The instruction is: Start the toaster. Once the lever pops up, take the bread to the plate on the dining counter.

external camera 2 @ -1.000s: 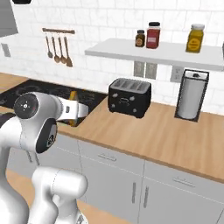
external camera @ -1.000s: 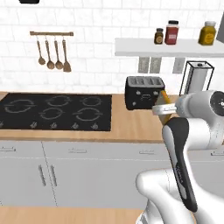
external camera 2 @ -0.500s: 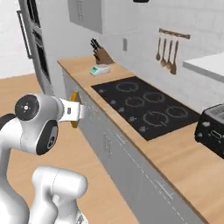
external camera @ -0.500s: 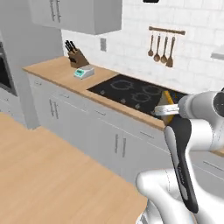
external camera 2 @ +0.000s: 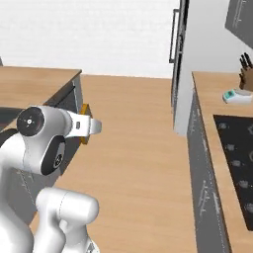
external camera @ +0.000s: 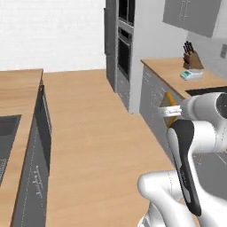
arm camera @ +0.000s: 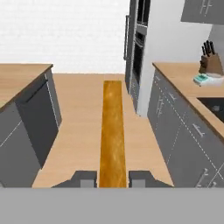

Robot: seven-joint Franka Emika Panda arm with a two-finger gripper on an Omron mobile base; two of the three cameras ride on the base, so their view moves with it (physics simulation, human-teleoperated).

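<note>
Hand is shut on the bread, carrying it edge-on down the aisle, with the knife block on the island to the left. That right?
Not quite. The knife block stands on the wall-side counter to the right, as the hand view shows. The rest holds: the hand is shut on the bread, edge-on, in the aisle.

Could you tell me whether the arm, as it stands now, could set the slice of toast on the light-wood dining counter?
Probably not yet: the gripper holds the tan-crusted toast slice over open wooden floor, and the light-wood dining counter lies off to the left.
</note>
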